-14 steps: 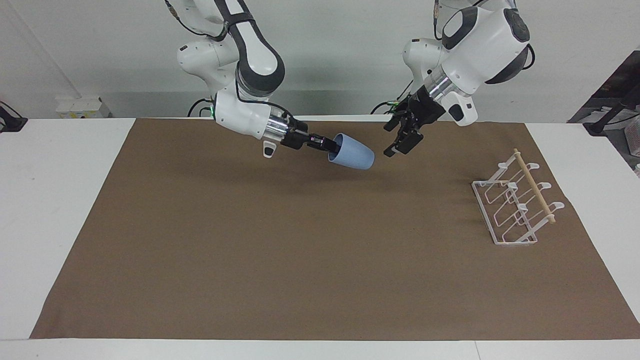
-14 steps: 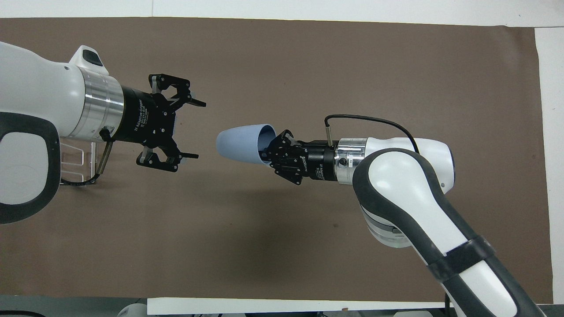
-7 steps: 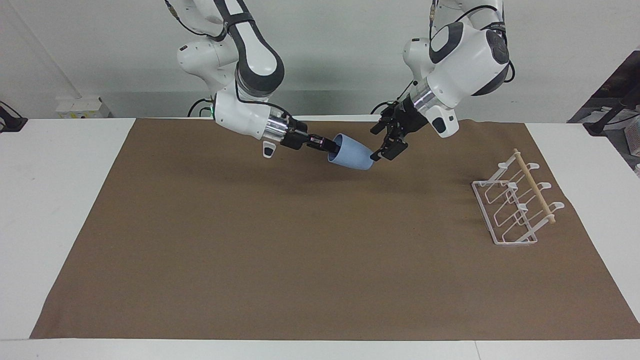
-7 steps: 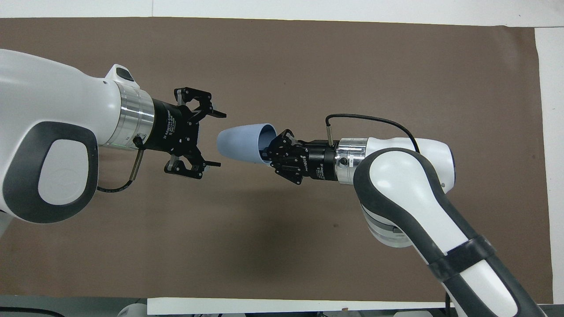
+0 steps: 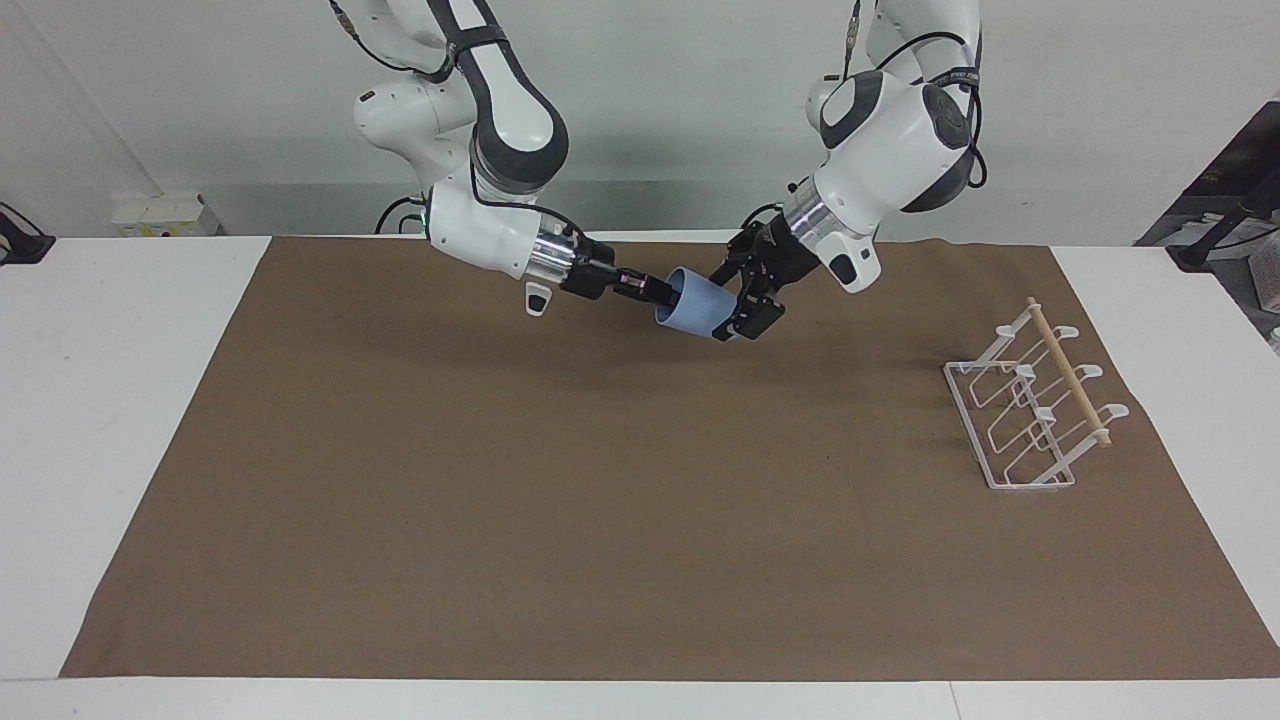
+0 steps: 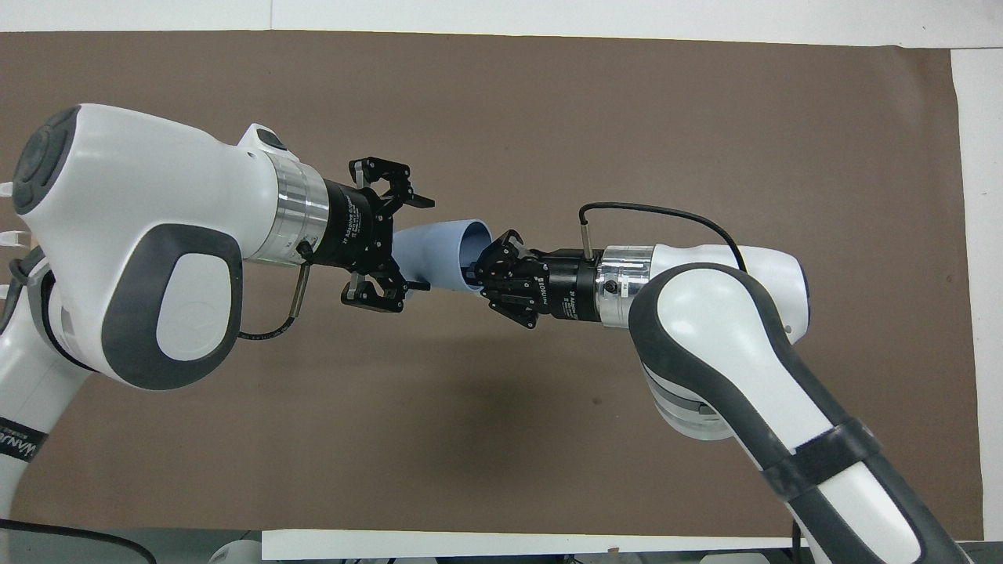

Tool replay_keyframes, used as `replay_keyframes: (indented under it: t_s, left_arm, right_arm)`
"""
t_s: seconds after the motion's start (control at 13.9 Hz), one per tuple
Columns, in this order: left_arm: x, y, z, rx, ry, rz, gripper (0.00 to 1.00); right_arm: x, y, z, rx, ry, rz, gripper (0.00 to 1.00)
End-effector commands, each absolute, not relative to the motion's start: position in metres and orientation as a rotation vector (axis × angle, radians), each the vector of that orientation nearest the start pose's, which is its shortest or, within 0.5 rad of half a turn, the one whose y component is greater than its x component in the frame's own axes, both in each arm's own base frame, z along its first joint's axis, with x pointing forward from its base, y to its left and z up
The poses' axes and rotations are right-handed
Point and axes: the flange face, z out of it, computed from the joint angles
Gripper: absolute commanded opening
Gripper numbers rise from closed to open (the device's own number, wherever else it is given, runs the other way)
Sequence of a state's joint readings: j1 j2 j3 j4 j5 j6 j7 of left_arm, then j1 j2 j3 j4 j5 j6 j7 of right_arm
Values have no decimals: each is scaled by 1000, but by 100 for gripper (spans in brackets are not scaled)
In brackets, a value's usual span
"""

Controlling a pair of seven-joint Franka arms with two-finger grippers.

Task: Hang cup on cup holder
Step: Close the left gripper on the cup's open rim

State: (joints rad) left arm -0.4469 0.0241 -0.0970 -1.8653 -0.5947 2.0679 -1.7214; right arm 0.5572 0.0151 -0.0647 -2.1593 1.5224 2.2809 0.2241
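The light-blue cup [image 5: 695,308] is held on its side in the air over the middle of the brown mat, and it also shows in the overhead view [image 6: 443,251]. My right gripper [image 5: 650,290] is shut on the cup's rim, with one finger inside the mouth [image 6: 474,270]. My left gripper [image 5: 737,305] is open, with its fingers on either side of the cup's narrow base [image 6: 423,244]. The white wire cup holder [image 5: 1030,410], with its wooden dowel, stands on the mat toward the left arm's end of the table. In the overhead view the left arm hides it.
A brown mat [image 5: 500,500] covers most of the white table [image 5: 120,420]. Nothing else lies on the mat.
My left gripper has moved toward the cup and now has its open fingers around the cup's base. The right gripper and the cup have stayed still.
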Motion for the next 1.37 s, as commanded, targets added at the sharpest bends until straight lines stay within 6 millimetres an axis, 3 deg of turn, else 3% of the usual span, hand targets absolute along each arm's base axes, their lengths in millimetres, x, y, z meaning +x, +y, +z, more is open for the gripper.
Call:
replay_keyframes:
  t_s: [0.0,0.51,0.79,1.01,1.08,1.23,1.3]
  left_arm:
    - [490,-331,513,-2579,-2300,755,99]
    - [480,-343,504,-2554,-2279,773,86]
    - [475,-345,502,-2547,-2260,781,60]
    - [475,-344,502,-2527,-2266,789,53]
    - [475,-344,502,-2525,-2268,790,53]
    - [475,-345,503,-2512,-2281,794,52]
    - [475,-345,503,-2506,-2285,793,51]
  right_arm:
    - [483,286,422,-1826,790,370,0]
    - [484,286,422,-1826,790,370,0]
    - [484,285,422,-1825,790,370,0]
    - [484,285,422,-1824,791,371,0]
    - [484,285,422,-1825,790,370,13]
    - [487,286,425,-1823,788,361,99]
    - [490,288,431,-1821,775,353,100]
